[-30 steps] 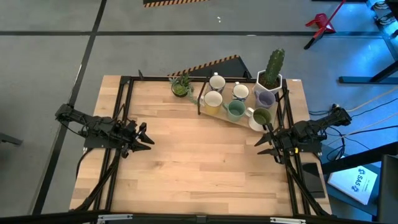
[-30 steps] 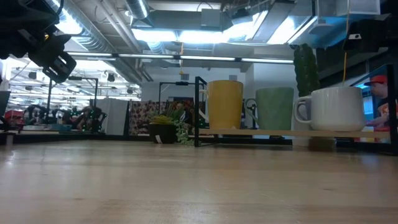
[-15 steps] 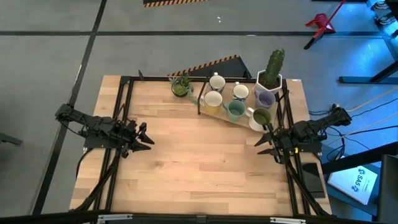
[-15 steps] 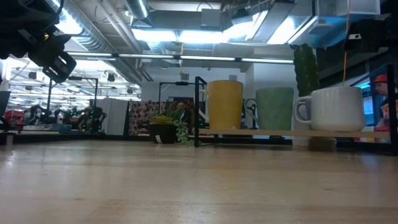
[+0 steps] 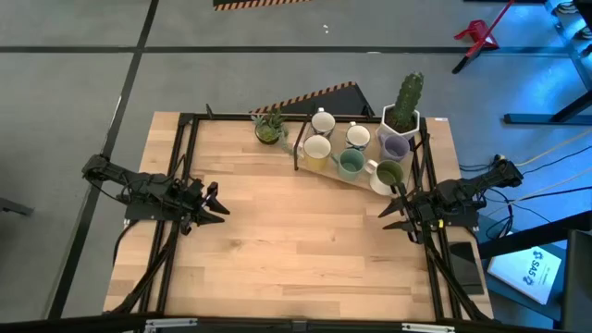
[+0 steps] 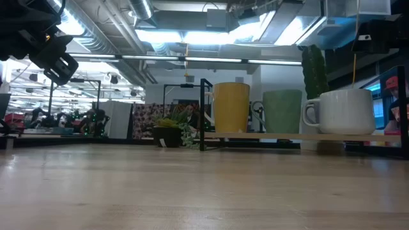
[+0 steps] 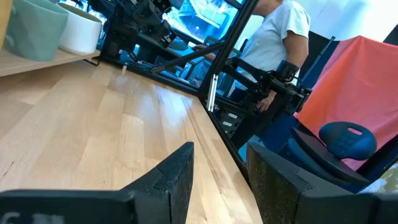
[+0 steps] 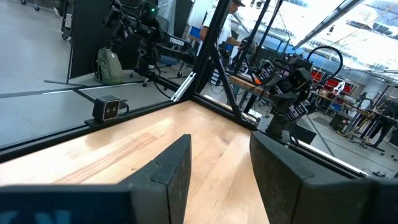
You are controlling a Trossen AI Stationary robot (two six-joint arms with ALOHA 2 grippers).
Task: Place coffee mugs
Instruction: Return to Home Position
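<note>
Six coffee mugs (image 5: 351, 164) grouped on one shelf (image 6: 281, 136), near right hand (image 5: 388, 205), well apart from left hand (image 5: 220, 201). One cactus pot (image 5: 401, 120), one small plant (image 5: 268, 128) alongside. Both hands released, empty, over bench (image 5: 296, 250).

You have a grey concrete floor (image 5: 277, 74) crossed by dark lines, a red long-handled dustpan (image 5: 476, 35) on it; bright ceiling light panels (image 6: 192, 37) glow beside silver ducts (image 6: 140, 9).

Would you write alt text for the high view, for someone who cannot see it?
Six mugs cluster near the table's far right corner beside a cactus. The left gripper and right gripper hover open at opposite sides.
</note>
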